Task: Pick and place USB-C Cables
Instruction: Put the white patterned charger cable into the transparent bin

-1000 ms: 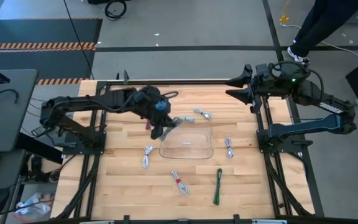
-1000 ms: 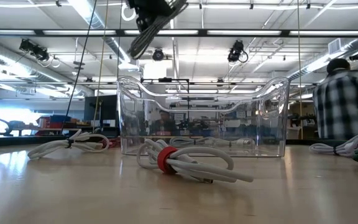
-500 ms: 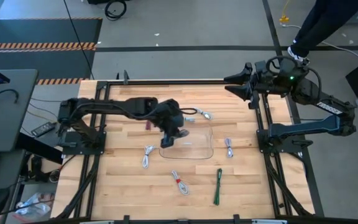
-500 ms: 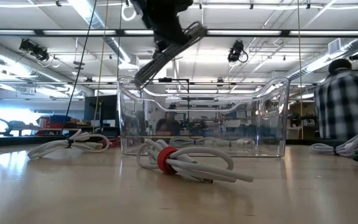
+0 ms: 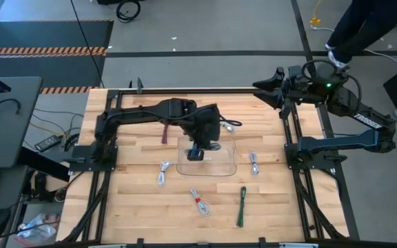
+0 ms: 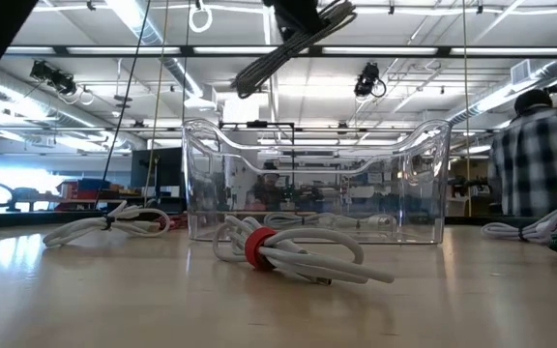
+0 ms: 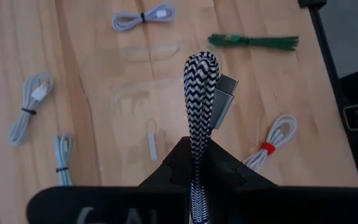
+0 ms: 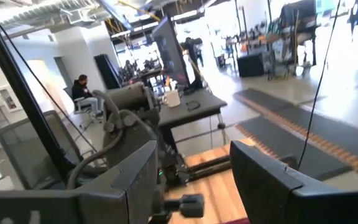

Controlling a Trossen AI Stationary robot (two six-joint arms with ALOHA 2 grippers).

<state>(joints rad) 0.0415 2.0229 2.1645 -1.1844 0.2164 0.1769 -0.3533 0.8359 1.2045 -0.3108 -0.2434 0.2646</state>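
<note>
Nearest the front edge of the light wooden desk (image 5: 136,207) lie a green bundled cable (image 5: 242,205) and a white coiled cable with a red tie (image 5: 198,202); a little further back, a pale grey coil (image 5: 163,173) and a grey-blue coil (image 5: 253,164) flank the clear rectangular plastic tray (image 5: 219,165). Above that tray hangs the left gripper (image 5: 197,147), its fingers clamped on a black-and-white braided cable with a silver plug (image 7: 202,93), while a dark red cable (image 5: 165,133) and another white coil (image 5: 229,126) lie beyond it. At the far right corner the right gripper (image 5: 261,85) waits well apart from the cables, fingers half open.
</note>
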